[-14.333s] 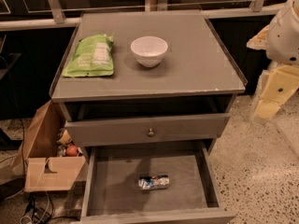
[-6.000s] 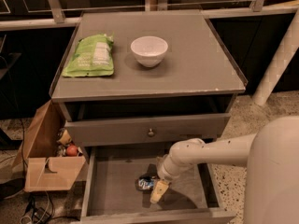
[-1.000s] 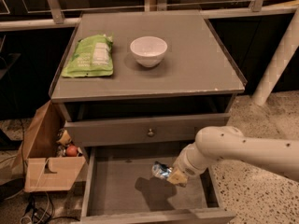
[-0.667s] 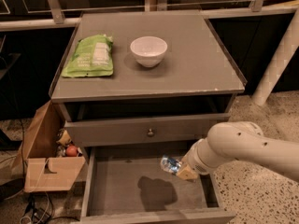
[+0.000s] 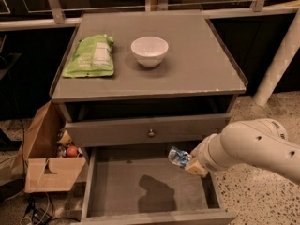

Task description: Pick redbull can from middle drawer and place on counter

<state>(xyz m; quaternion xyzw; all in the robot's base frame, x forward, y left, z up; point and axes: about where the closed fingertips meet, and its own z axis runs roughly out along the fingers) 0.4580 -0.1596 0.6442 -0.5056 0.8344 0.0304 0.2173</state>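
Note:
My gripper (image 5: pixel 190 163) is shut on the redbull can (image 5: pixel 178 157), a small silver and blue can, and holds it in the air above the right part of the open middle drawer (image 5: pixel 140 186). The white arm reaches in from the right. The drawer's grey floor shows only the arm's shadow. The counter (image 5: pixel 197 64) is the grey top of the cabinet, above and behind the gripper.
A white bowl (image 5: pixel 149 51) and a green snack bag (image 5: pixel 90 56) lie on the counter. The drawer front with a round knob (image 5: pixel 151 133) sits just above the open drawer. A cardboard box (image 5: pixel 47 165) with small items stands left of the cabinet. A white post (image 5: pixel 281 55) rises at the right.
The gripper took the can off the drawer floor and has lifted it up and to the right. The drawer floor now lies bare.

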